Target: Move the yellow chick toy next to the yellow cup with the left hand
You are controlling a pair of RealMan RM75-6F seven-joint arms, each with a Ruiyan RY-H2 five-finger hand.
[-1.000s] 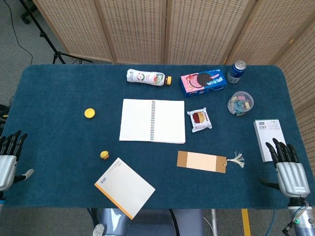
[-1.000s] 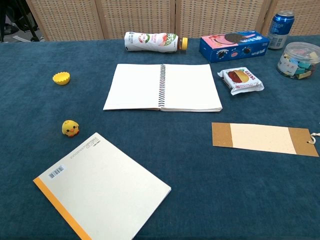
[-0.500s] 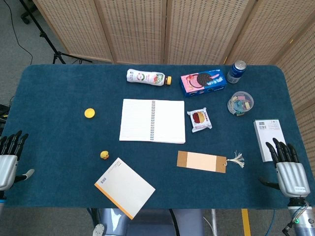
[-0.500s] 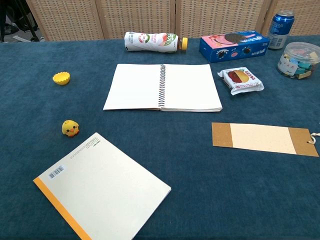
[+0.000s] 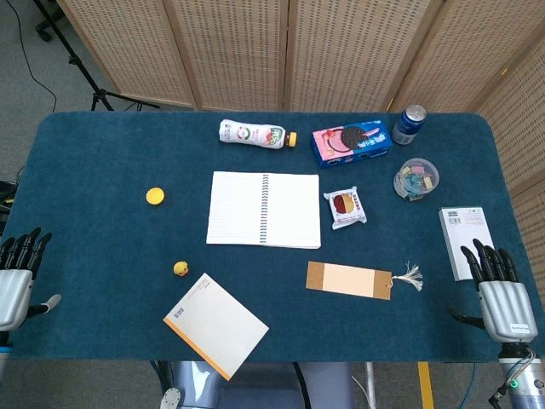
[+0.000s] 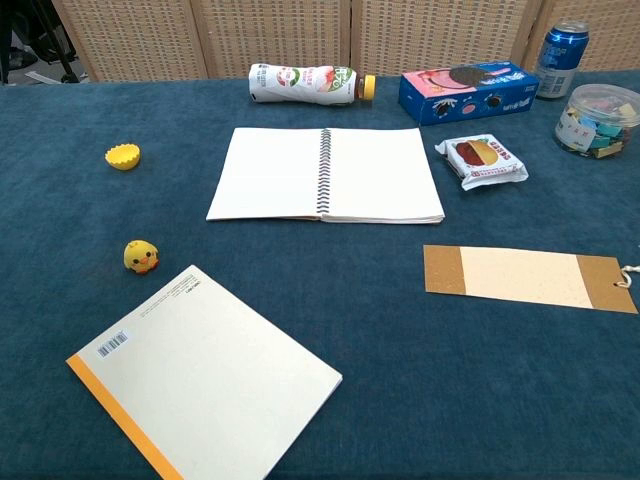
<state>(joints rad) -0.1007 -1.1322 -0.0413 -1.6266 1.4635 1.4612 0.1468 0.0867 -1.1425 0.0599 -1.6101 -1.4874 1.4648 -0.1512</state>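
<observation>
The yellow chick toy [image 5: 180,269] [image 6: 141,256] stands on the blue table just beyond the corner of a closed notepad. The small yellow cup [image 5: 155,196] [image 6: 123,156] sits further back on the left side. My left hand [image 5: 15,277] is at the table's front left edge, far to the left of the chick, fingers straight and apart, holding nothing. My right hand [image 5: 496,288] is at the front right edge, fingers likewise extended and empty. Neither hand shows in the chest view.
A closed notepad [image 5: 215,325] lies at the front, an open spiral notebook [image 5: 264,209] in the middle. At the back are a bottle [image 5: 255,135], a cookie box [image 5: 351,143] and a can [image 5: 410,124]. A snack pack [image 5: 346,208], plastic tub [image 5: 415,178], bookmark [image 5: 351,279] and white box [image 5: 466,241] lie to the right.
My left hand has not moved. Nothing else has moved.
</observation>
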